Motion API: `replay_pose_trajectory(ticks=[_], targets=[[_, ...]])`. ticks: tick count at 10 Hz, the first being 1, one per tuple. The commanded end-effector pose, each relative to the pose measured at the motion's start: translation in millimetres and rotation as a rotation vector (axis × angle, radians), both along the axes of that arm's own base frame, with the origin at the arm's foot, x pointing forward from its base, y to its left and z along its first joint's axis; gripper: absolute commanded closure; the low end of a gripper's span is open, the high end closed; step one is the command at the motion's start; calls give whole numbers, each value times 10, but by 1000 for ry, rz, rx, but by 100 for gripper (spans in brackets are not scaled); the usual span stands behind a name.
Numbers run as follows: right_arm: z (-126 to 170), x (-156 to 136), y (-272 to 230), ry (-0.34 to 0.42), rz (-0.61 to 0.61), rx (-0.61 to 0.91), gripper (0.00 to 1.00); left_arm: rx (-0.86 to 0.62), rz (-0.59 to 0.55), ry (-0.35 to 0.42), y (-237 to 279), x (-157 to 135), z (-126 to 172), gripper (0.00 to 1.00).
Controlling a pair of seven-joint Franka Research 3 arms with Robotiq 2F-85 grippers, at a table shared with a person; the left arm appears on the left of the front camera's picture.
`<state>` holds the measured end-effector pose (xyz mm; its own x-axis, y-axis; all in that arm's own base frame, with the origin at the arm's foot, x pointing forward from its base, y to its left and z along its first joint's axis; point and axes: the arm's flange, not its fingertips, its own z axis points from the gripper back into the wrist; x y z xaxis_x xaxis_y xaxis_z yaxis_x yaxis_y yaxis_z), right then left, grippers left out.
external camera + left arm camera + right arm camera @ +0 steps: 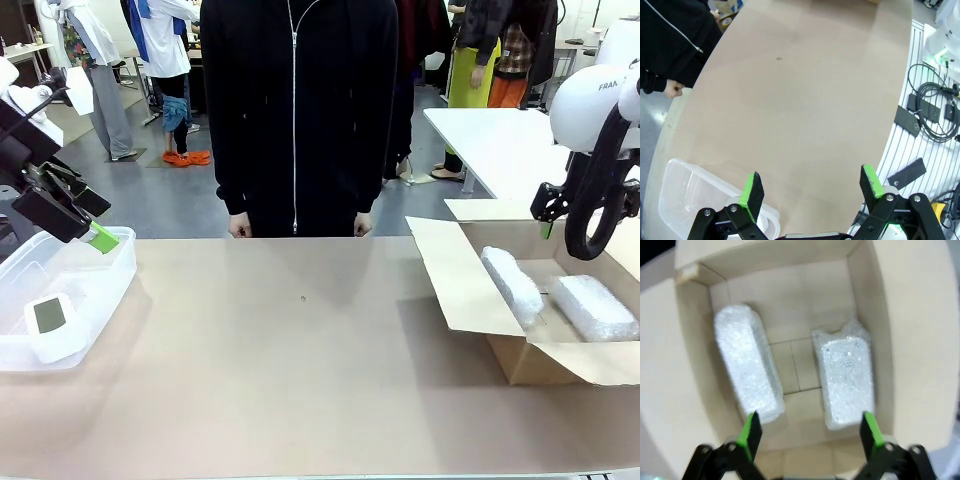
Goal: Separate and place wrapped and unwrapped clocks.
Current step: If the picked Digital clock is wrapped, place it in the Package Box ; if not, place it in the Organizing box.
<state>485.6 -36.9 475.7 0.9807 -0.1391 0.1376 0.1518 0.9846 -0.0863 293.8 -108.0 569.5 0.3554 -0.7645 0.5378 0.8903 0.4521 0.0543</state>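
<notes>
At three o'clock on the tan surface [300, 380], an open cardboard box [470, 290] with flaps folded outward, holding both bubble-wrapped bundles: left bundle [512, 285] leaning against the box's inner wall, right bundle [597, 307] lying flat just beside it, a strip of bare box floor between them. Seen from the right wrist camera, the two bundles [747, 367] [846, 380] side by side and roughly parallel, apart, covering less than half of the box floor. Likely boxed together because both share the wrapping.

Directly above the box, the right pincer [810, 435], fingers spread wide, gripping nothing, both green pads [750, 432] clear of the wrap. Probably just free of the right bundle, with the height leaving room to lift out past the flaps.

At nine o'clock, a clear plastic tub [110, 265] at the surface's left edge, with the bare white digital clock [52, 322] inside, screen up, near the tub's front. Kept well apart from the box, so the two kinds sit at opposite ends.

Over the tub's far rim, the left pincer [95, 235], fingers apart and empty; in its wrist view [812, 192] open over the tub corner [685, 185].

At twelve o'clock, a person in a black zipped jacket [295, 110], hands hanging at the surface's far edge, not touching anything.

Sorting apparently complete, judging by where everything lies.
</notes>
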Motion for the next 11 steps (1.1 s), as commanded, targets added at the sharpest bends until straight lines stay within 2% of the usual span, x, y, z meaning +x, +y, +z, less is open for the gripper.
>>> replay_pose_trajectory(ticks=[1,3,5,7,8,11], targets=[[423,-142,24,-42,21,82,0,4,12,-8,-12,-1,-9,0],[965,-401,74,-88,53,83,0,4,12,-8,-12,-1,-9,0],[1355,-644,165,-61,98,128,0,4,12,-8,-12,-1,-9,0],[1447,-642,280,-20,72,100,0,4,12,-8,-12,-1,-9,0],[1475,-742,215,-87,80,100,0,4,12,-8,-12,-1,-9,0],[1475,-742,215,-87,80,100,0,4,12,-8,-12,-1,-9,0]])
